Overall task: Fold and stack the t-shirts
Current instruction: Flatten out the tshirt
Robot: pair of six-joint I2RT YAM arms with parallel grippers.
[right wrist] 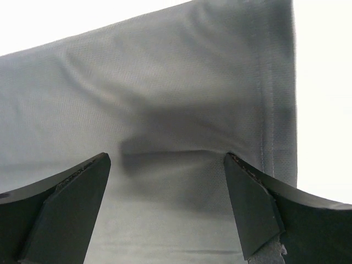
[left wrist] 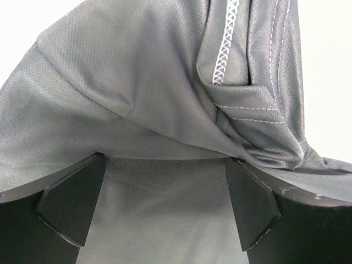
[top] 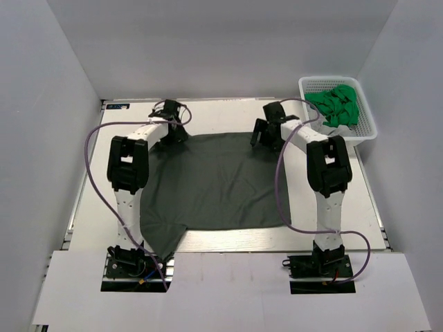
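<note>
Desk (top: 367, 207): white, flat, walled in by pale panels on three sides, with both arms bolted at its near edge. Grey t-shirt (top: 214, 187): dark charcoal, spread open across the middle of the desk, mostly flat with shallow creases, its near left corner reaching the desk's near edge. Left arm (top: 128, 166) and right arm (top: 329, 169): white with black joints, each stretched forward along one side of the grey t-shirt. Basket (top: 367, 128): white plastic lattice, at the far right corner of the desk, well apart from the grey t-shirt. Green t-shirts (top: 339, 105): bright emerald, crumpled together inside the basket (how many cannot be told). Left claw (left wrist: 165, 187): at the far left corner of the grey t-shirt (left wrist: 137, 82), fingers spread wide, a rumpled fold of cloth with a white-stitched seam rising just beyond and across the gap, nothing pinched. Right claw (right wrist: 168, 187): at the far right corner of the grey t-shirt (right wrist: 165, 99), fingers spread wide, smooth cloth and a hemmed edge lying between and beyond them, nothing pinched. Cables (top: 280, 187): purple, one looping beside each arm.
</note>
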